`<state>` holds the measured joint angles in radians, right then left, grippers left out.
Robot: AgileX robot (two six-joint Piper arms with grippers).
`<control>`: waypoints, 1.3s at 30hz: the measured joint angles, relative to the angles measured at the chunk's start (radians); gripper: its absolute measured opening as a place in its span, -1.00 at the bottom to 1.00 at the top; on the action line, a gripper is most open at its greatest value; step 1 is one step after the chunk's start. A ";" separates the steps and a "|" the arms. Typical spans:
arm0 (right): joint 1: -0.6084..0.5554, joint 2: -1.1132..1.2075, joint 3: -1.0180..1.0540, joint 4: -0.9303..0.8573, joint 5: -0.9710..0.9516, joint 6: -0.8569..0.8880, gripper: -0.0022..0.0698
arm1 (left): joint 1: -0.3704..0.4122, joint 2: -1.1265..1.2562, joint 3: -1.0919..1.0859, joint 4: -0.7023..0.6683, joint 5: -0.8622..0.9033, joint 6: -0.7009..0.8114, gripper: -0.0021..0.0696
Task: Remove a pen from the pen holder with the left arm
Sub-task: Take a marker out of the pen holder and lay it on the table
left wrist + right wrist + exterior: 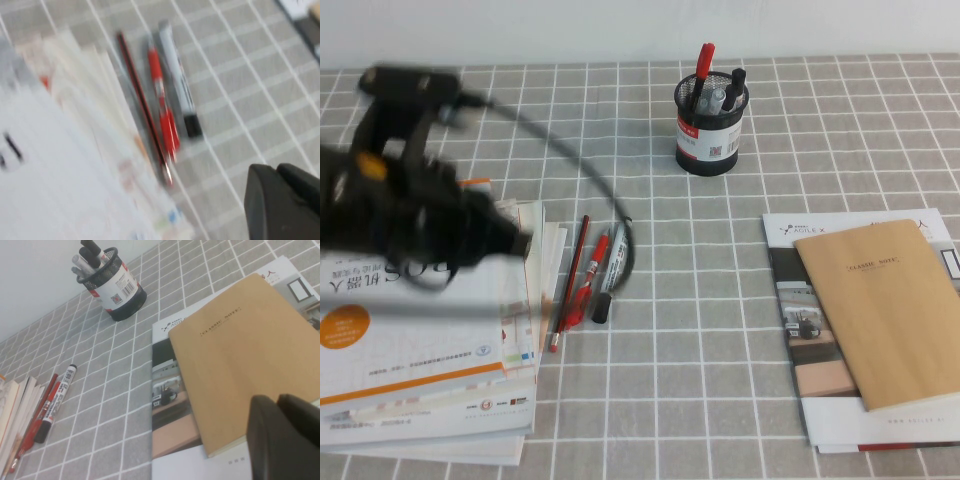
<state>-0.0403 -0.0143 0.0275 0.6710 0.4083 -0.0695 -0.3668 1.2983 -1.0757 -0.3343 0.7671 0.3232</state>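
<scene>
The black mesh pen holder (711,130) stands at the back centre with a red pen (703,65) and several dark markers upright in it; it also shows in the right wrist view (116,290). My left gripper (523,244) is blurred, low over the book stack at the left, far from the holder. Its jaws are shut with nothing between them (276,175). Just beside it on the cloth lie a pencil (142,102), a red pen (162,102) and a grey marker (177,80). My right gripper (276,405) hovers shut in front of the brown notebook (235,350).
A stack of books and leaflets (420,370) fills the front left. The brown notebook (885,310) lies on a magazine (800,300) at the right. A black cable (585,165) arcs from the left arm down to the loose pens.
</scene>
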 joint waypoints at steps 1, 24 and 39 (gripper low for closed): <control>0.000 0.000 0.000 0.000 0.000 0.000 -0.97 | 0.000 -0.040 0.045 0.000 0.012 0.000 -0.95; 0.000 0.000 0.000 0.000 0.000 0.000 -0.97 | 0.000 -0.239 0.280 0.117 0.128 -0.019 -0.95; 0.000 0.000 0.000 0.000 0.000 0.000 -0.97 | 0.000 -0.597 1.082 -0.203 -1.254 -0.020 -0.95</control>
<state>-0.0403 -0.0143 0.0275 0.6710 0.4083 -0.0695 -0.3668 0.7009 0.0064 -0.5372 -0.4864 0.3030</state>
